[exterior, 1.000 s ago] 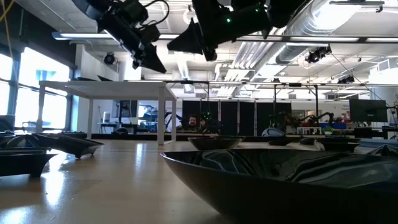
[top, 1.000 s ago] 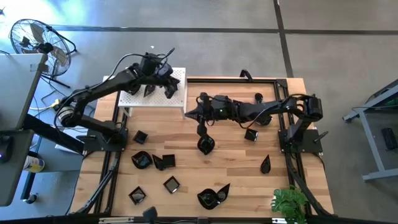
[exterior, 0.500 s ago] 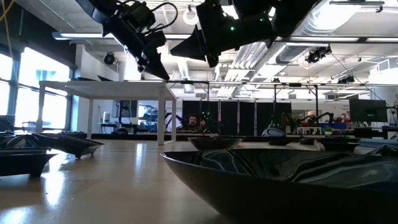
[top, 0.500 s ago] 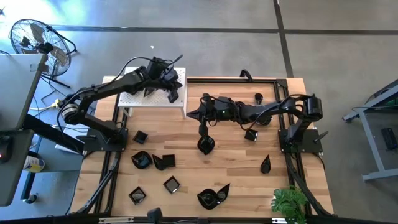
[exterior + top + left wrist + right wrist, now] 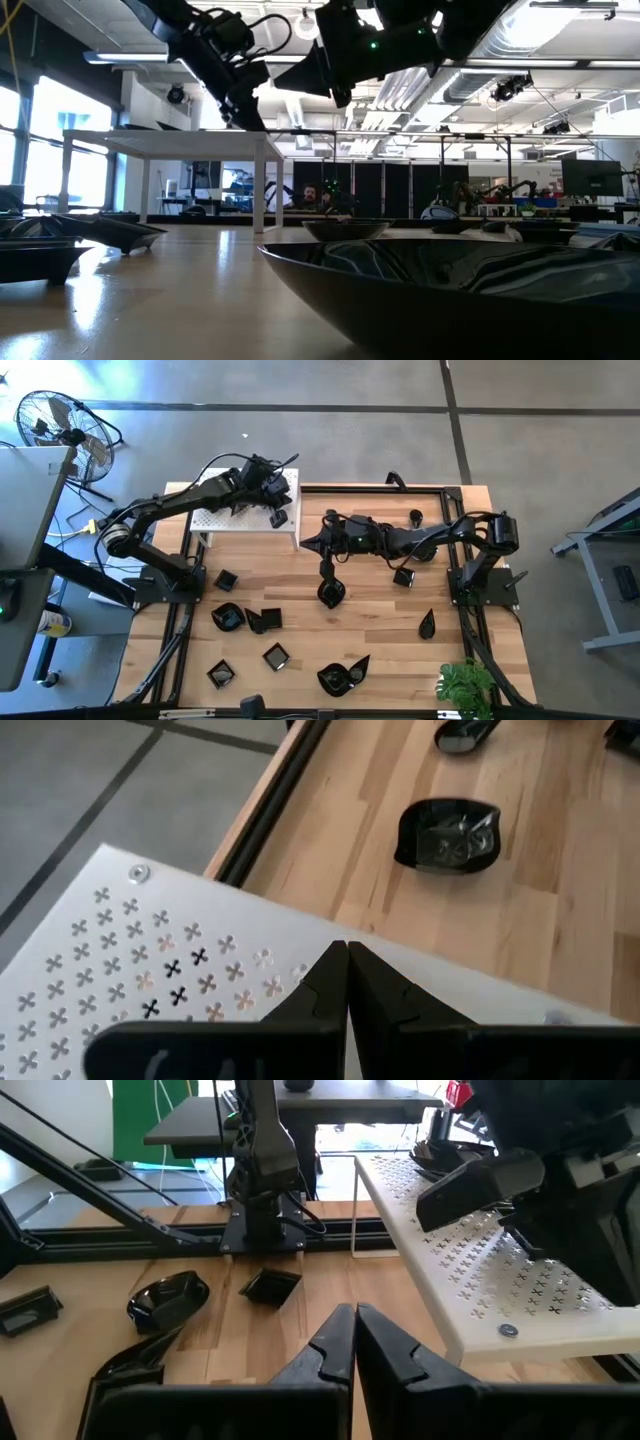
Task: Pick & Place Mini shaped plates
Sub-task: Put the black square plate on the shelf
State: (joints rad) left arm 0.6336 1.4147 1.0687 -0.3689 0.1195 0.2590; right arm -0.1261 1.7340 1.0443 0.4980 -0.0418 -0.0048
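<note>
The plates (image 5: 331,594) lie scattered on the bench (image 5: 380,620), at least one on the white stand (image 5: 222,518), and with the left end effector (image 5: 279,517) and right end effector (image 5: 326,568) both pinched together, seemingly empty, we should spread fingers before descending.

I work in a robotics lab in a big open industrial hall: bare ceiling ducts (image 5: 560,40) and strip lights overhead, grey concrete floor (image 5: 330,450), a standing fan (image 5: 60,425), and more arm rigs (image 5: 500,190) on far benches beyond my wooden counter (image 5: 370,620).
</note>
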